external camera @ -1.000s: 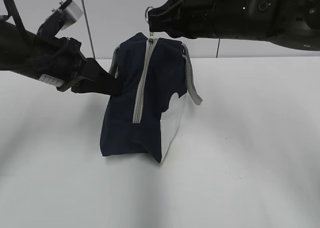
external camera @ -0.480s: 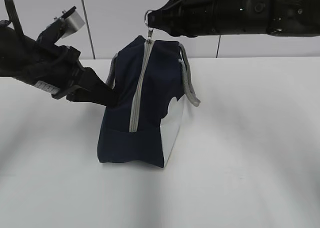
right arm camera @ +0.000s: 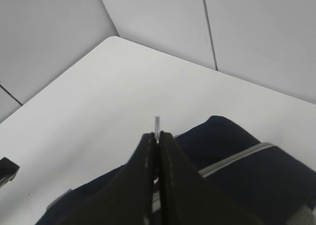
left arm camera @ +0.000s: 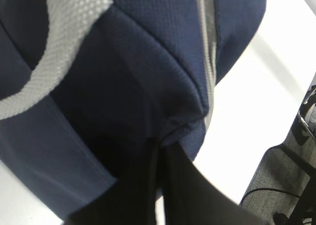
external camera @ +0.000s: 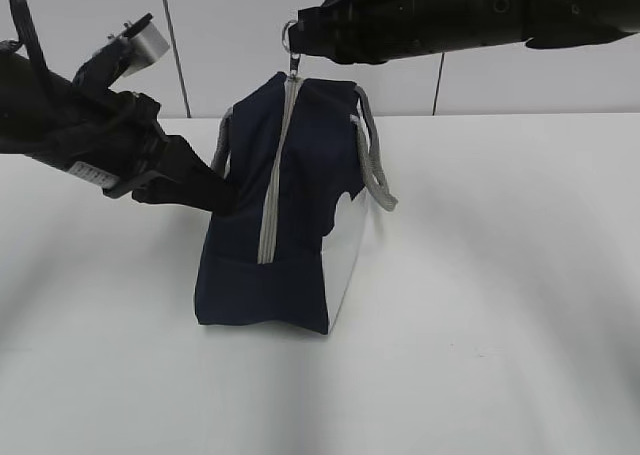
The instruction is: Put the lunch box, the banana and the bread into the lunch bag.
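since the boxy navy-blue fabric lunch bag (external camera: pixel 285 215) stood upright on the bare white worktop (external camera: pixel 480 305) with its grey zipper (external camera: pixel 275 175) apparently closed along the whole visible run, the step in hand looked to be the zipping itself, whether finishing a close or about to open; the frames did not settle which. to do it well, the pull had to run straight along the zipper line while the other arm kept the fabric taut, otherwise the whole bag would lift or tip, as it stood on a narrow base.

nearest in the exterior view, the bag's white side panel (external camera: pixel 345 255) faced the camera's right. at mid height the left claw (external camera: pixel 215 187) was pressed together, pinching a fold of navy fabric at the bag's left end, beside a grey handle (external camera: pixel 222 145). at the top, the right claw (external camera: pixel 297 37) was pinched on the ring pull (external camera: pixel 289 30).

only the left wrist view showed the pinched fabric bunching at the claw (left arm camera: pixel 160 165), with the woven grey handle (left arm camera: pixel 59 42) curving above. only the right wrist view showed the pull as a thin sliver (right arm camera: pixel 157 122) between its tips (right arm camera: pixel 158 138). neither lunch box, banana nor bread appeared in any view.
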